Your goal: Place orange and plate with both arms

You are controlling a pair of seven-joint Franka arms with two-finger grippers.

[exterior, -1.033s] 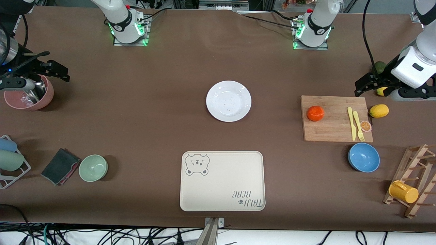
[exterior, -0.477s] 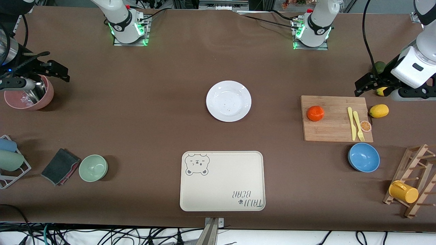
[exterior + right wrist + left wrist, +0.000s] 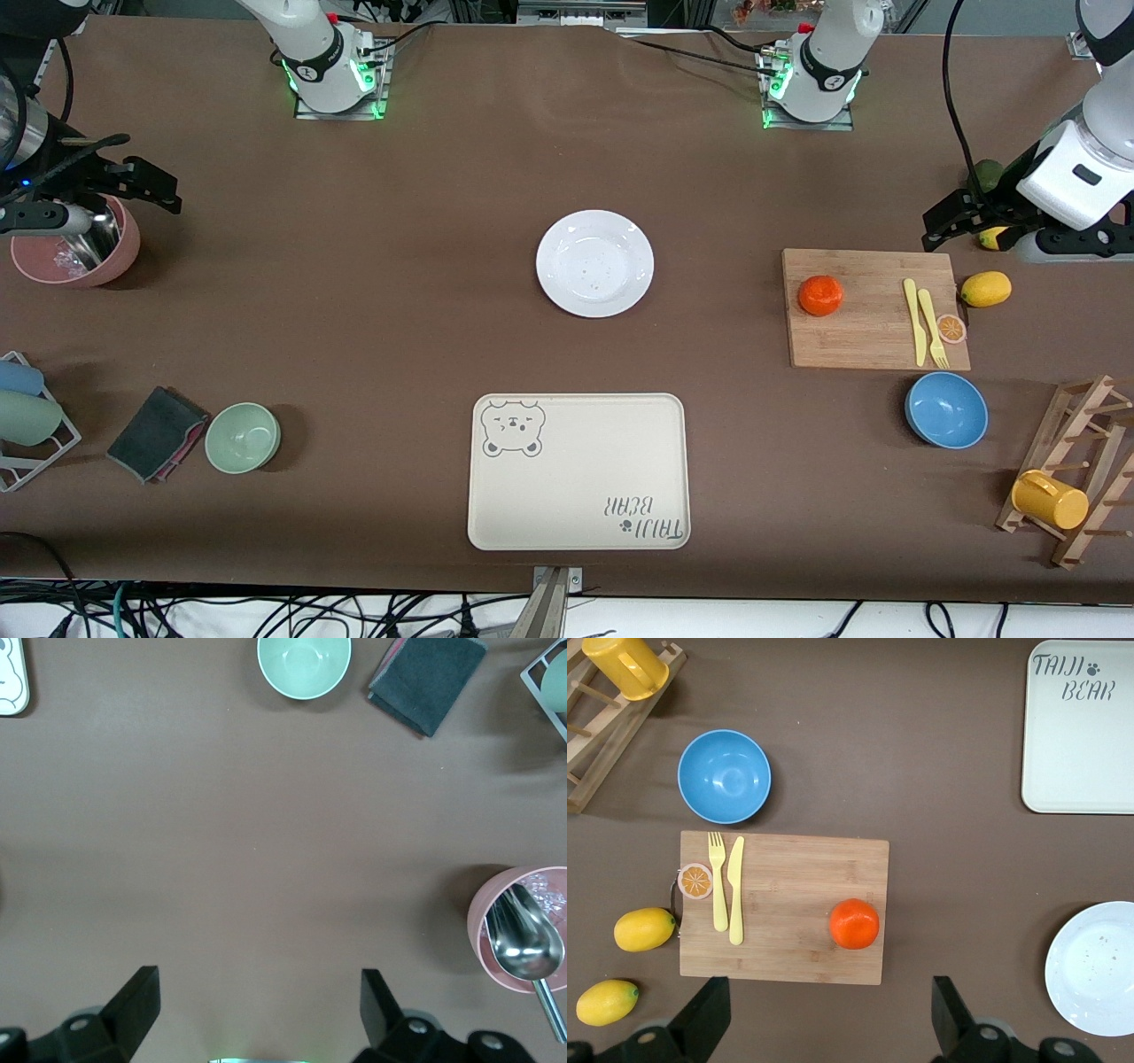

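The white plate sits at the table's middle, empty. The orange rests on a wooden cutting board toward the left arm's end of the table. My left gripper is open and empty, up in the air beside the board's end. In the left wrist view my left gripper has its jaws wide apart over bare table by the board, with the orange and the plate's edge showing. My right gripper is open and empty beside a pink bowl; in the right wrist view it is over bare table.
A beige bear tray lies nearer the front camera than the plate. A blue bowl, yellow fork and knife, orange-slice disc and lemon are around the board. A pink bowl with scoop, green bowl and dark cloth are at the right arm's end.
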